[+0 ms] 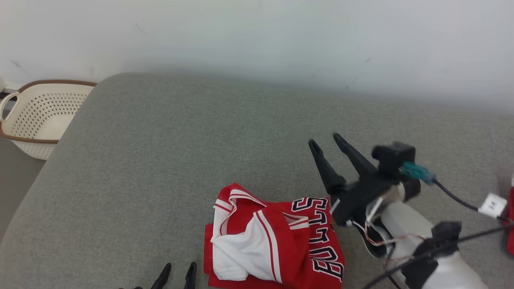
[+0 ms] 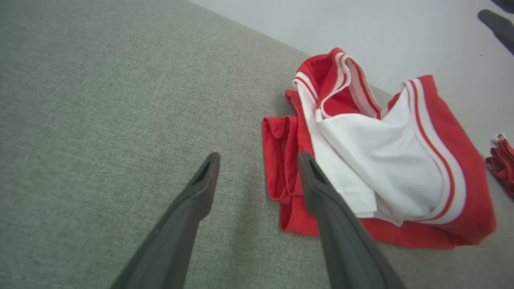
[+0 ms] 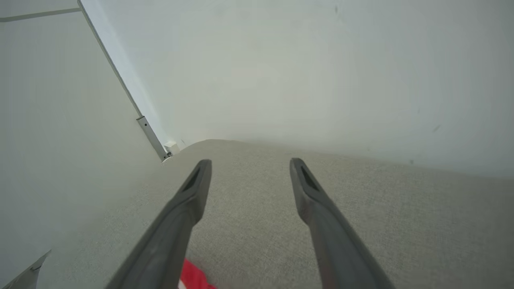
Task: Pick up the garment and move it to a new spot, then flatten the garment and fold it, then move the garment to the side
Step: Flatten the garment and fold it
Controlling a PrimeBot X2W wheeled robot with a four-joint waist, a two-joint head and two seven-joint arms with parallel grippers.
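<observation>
The red and white garment (image 1: 277, 237) lies in a crumpled heap on the big grey cushion (image 1: 160, 160), near the front edge and a bit to the right of the middle. It has black letters with white edges on its red side, and a white part is folded over on top (the letters sit sideways in the head view). The right pincer (image 1: 327, 142) is above the cushion just past the garment's far right corner. Its two dark fingers are spread wide with nothing between them. In the right wrist view, a small bit of red cloth (image 3: 192, 277) peeks out at the bottom. The left pincer (image 1: 179, 267) is low at the front, just beside the garment's left edge. It is wide too and holds nothing. A white basket (image 1: 40, 116) with little holes sits off the cushion's far left corner. Another red cloth (image 1: 510, 224) shows at the right edge.
</observation>
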